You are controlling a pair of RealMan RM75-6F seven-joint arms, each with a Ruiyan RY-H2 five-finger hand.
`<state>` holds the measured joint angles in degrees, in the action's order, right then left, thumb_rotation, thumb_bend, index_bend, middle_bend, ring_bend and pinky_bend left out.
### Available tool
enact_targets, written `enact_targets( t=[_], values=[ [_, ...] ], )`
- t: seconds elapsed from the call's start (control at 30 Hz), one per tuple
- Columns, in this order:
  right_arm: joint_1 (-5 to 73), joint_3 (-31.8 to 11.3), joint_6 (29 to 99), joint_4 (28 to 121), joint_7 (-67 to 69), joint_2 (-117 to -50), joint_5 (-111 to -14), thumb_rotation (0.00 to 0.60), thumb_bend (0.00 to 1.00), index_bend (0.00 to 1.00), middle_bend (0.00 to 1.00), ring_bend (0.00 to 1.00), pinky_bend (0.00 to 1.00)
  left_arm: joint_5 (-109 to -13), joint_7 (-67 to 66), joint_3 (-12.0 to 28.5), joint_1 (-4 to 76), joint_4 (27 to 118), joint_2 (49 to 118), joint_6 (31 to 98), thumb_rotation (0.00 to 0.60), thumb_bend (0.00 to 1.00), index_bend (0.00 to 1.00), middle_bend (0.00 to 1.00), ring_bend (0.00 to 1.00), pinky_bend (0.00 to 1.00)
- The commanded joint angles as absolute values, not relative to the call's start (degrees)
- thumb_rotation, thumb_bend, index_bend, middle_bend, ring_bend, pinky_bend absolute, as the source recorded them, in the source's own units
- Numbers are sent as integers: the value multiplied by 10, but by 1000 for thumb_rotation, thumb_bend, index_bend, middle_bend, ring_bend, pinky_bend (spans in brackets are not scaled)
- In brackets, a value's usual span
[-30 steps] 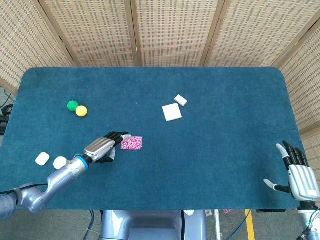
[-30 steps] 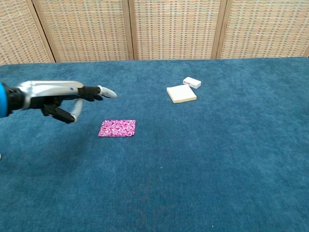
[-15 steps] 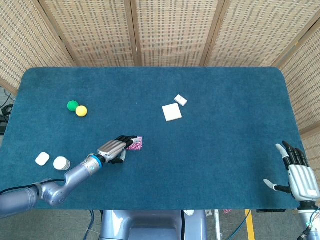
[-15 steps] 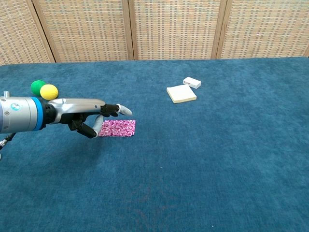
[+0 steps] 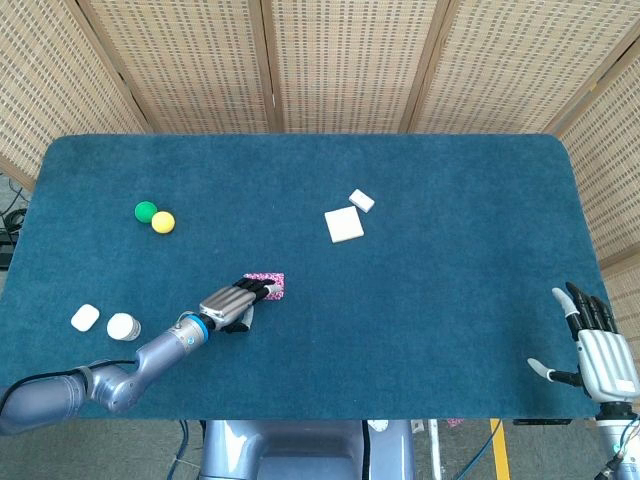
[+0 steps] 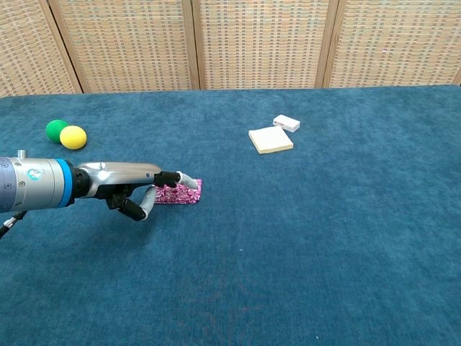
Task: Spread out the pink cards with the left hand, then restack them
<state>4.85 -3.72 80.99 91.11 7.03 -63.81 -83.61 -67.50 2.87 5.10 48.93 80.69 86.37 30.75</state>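
Woven cane screens back a counter (image 5: 420, 330) covered in teal, carpet-like cloth. On it the left robot hand (image 5: 232, 303) (image 6: 133, 184) lies flat, fingers extended over the pink cards (image 5: 270, 283) (image 6: 178, 193), a thin patterned rectangle; how much it presses cannot be told. Its fingers hide the cards' near-left part. Farther off sit round green (image 5: 146, 211) and yellow (image 5: 163, 222) balls and flat white pads (image 5: 344, 224). The right robot hand (image 5: 597, 350) is spread and empty, partly cut off at the frame's corner.
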Motion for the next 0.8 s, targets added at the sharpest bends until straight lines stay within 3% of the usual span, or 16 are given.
enact_targets(
  t=[0.03, 0.8],
  values=[
    [48, -37, 810, 911, 70, -638, -836, 600, 1, 0, 0, 0, 0, -663, 16, 45, 493, 815, 858, 305, 600, 1000, 68, 0, 0, 0],
    [49, -37, 810, 913, 67, -638, -835, 600, 1, 0, 0, 0, 0, -633, -78, -5, 501, 912, 812, 328, 600, 1000, 72, 0, 0, 0]
  ],
)
